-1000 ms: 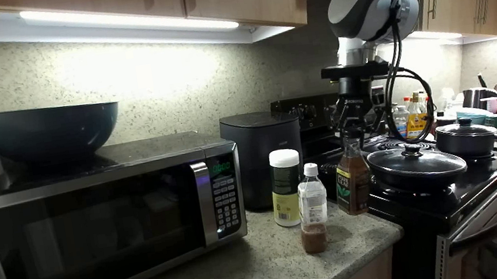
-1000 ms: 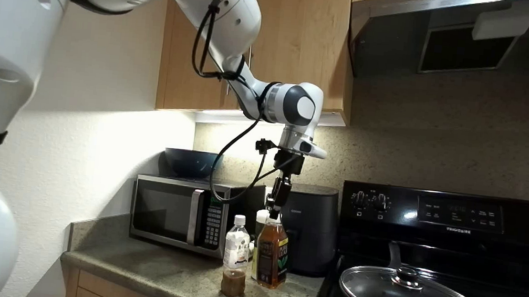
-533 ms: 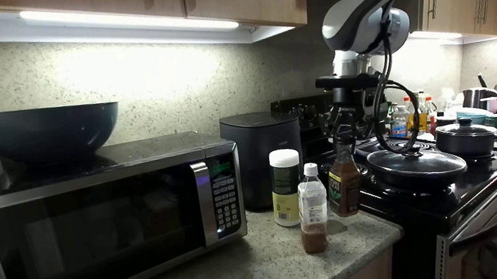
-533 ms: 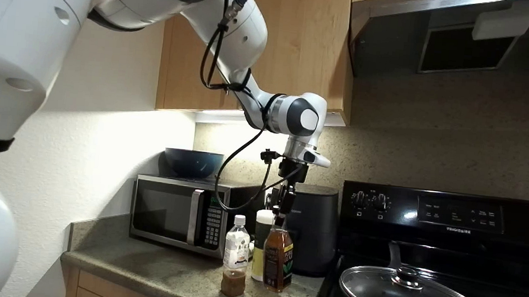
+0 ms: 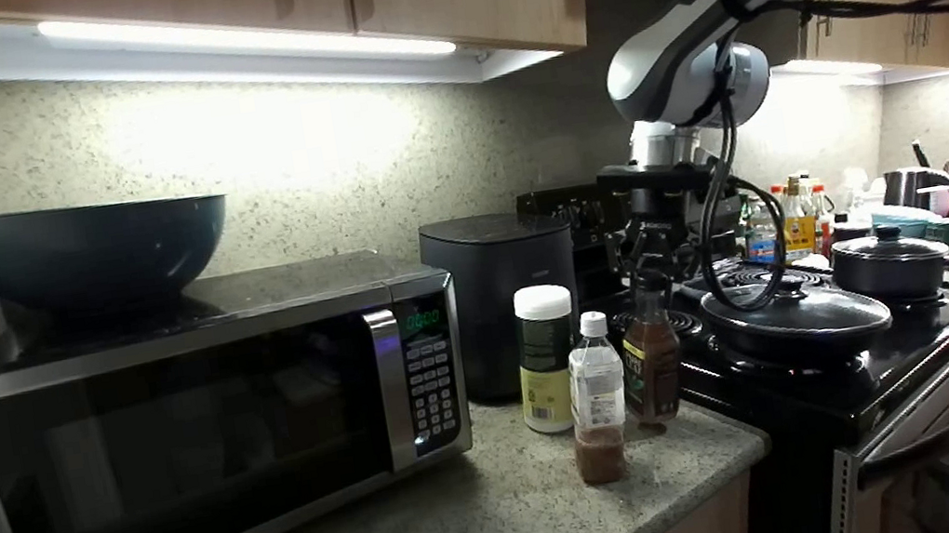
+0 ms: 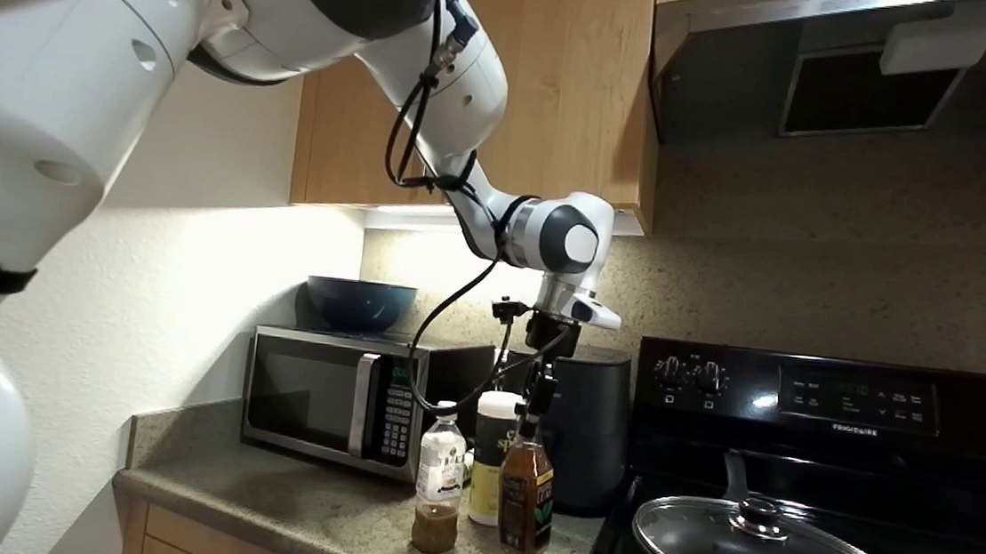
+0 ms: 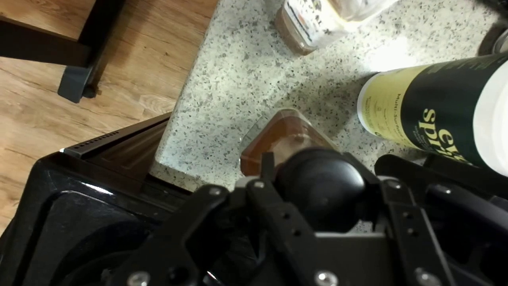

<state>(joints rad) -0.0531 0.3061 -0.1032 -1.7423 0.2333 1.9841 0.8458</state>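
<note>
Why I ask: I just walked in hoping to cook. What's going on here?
A robot arm holds a black-capped bottle of brown liquid by its top, clamped in its gripper, at the counter beside the stove. Whether the bottle's base touches down, I can't tell. A white-capped bottle and a white-lidded canister stand close by.

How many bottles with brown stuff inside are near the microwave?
2: the black-capped bottle in the claw, and the white-capped bottle standing on the counter. Others could be hidden.
</note>
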